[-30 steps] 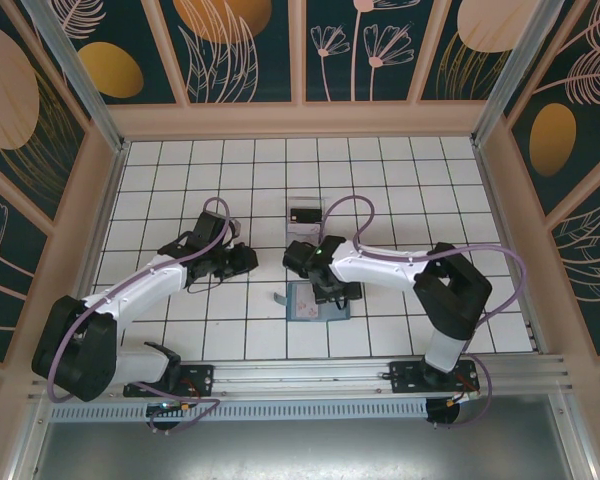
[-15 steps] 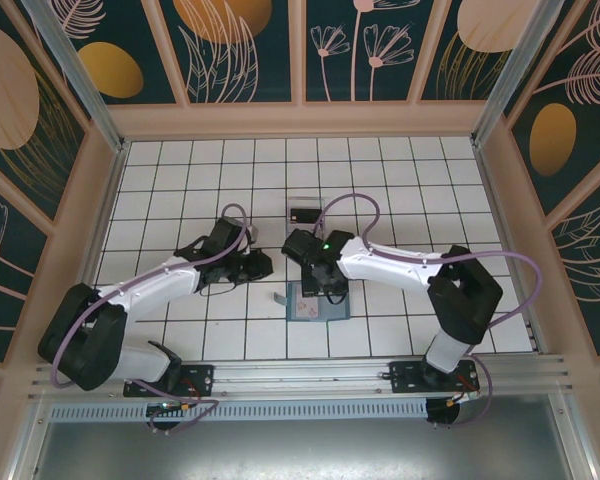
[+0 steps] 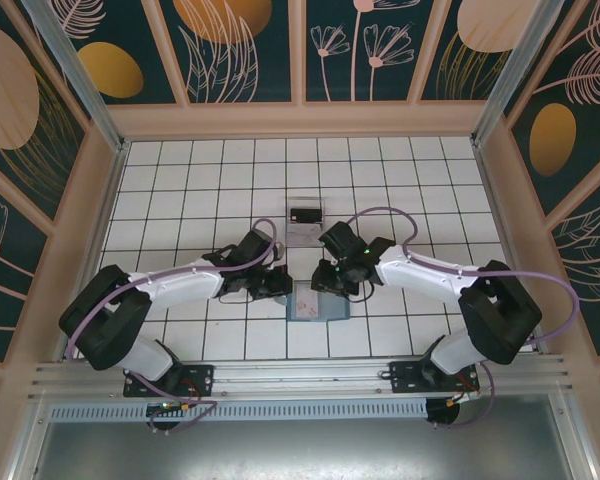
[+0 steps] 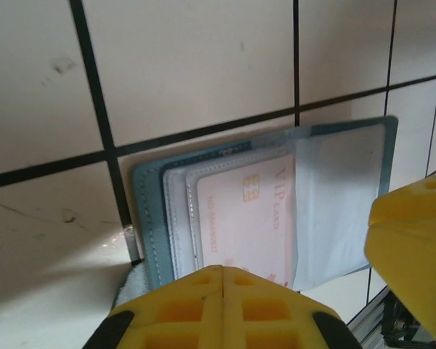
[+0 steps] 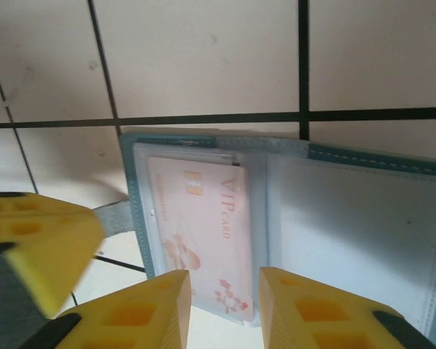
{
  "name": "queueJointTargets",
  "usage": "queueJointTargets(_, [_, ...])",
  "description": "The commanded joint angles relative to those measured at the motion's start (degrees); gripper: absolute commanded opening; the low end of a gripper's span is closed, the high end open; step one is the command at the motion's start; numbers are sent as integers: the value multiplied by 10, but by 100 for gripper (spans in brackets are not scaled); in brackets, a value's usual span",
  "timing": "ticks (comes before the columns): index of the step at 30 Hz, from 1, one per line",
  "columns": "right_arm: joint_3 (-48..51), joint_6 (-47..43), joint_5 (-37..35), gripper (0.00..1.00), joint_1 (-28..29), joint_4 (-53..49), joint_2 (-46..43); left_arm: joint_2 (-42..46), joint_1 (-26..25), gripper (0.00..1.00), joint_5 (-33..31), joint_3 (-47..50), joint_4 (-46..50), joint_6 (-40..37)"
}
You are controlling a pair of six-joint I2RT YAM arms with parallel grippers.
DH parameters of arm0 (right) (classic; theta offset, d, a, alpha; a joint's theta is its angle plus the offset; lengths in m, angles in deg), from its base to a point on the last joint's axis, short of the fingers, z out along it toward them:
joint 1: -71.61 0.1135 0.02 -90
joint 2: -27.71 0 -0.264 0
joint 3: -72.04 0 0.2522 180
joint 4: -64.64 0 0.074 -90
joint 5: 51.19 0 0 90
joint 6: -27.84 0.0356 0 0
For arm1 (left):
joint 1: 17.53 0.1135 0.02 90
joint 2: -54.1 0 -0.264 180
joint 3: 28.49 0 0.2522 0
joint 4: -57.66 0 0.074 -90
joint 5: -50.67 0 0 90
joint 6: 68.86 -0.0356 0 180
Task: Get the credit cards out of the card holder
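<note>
The left arm has swung inward to join the right one over the open card holder [image 5: 363,211] on the desk's [image 3: 180,200] near middle: left end effector [image 4: 222,291] pressed together at its edge, right end effector [image 5: 225,305] spread astride the pocketed whitish card [image 5: 203,225], so extraction is starting and next calls for a pinch and outward slide.

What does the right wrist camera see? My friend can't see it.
An open blue card holder lies on white tiles, with a pinkish VIP card tucked in its left pocket. The right claw has its yellow fingers slightly apart at the card's near edge.
</note>
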State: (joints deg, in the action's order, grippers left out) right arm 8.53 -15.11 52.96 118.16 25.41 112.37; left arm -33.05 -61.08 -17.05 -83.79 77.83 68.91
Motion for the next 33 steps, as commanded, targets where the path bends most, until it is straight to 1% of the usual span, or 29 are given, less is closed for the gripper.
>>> queueJointTargets(1, [8, 2, 27, 29, -3, 28, -10, -22, -12, 1, 20, -23, -6, -1])
queueJointTargets(4, [6, 0, 31, 27, -3, 29, -7, -38, -19, 0, 31, -29, -6, -5])
queueJointTargets(11, [9, 4, 39, 26, -2, 37, -3, -58, -23, 0, 20, -22, 4, -7])
queueJointTargets(13, [12, 8, 48, 27, -2, 50, -1, -62, -23, 0, 19, -21, 4, -7])
queueJointTargets(17, [14, 11, 59, 31, 0, 64, 12, -72, -23, 0, 12, -20, 9, -10])
queueJointTargets(27, [20, 26, 88, 34, 6, 110, 42, -68, -23, 0, -1, -15, 20, -14])
queueJointTargets(33, [26, 25, 80, 34, 8, 113, 64, -67, -23, 0, -1, -14, 18, -11])
